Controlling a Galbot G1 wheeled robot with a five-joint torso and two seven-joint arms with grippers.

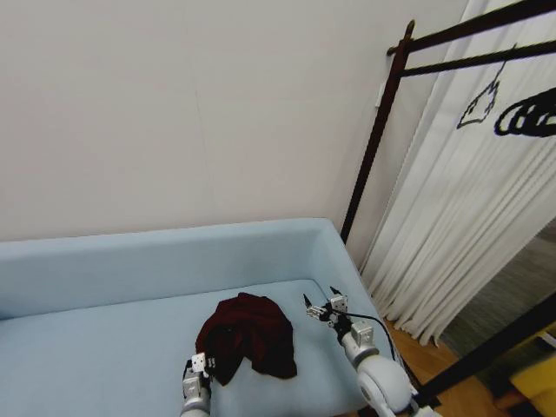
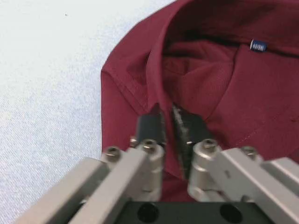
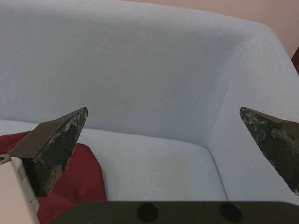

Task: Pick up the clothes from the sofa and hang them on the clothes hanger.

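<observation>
Sofa (image 1: 104, 347) bears maroon shirt (image 1: 252, 334), left pincer (image 2: 168, 112) clamping it.

My head camera looks down from high onto the sofa (image 1: 104, 347). My left wrist camera hangs close over the maroon shirt (image 2: 224, 84); my right one faces the backrest (image 3: 140, 70), sharing that shirt's edge.

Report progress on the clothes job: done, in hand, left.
Done: nothing hung; the maroon shirt lies crumpled on the sofa. In hand: the left gripper is pinched on its fabric near the collar; the right gripper hovers open beside it. Left: lift it, carry it to the clothes rack, hang it.
</observation>
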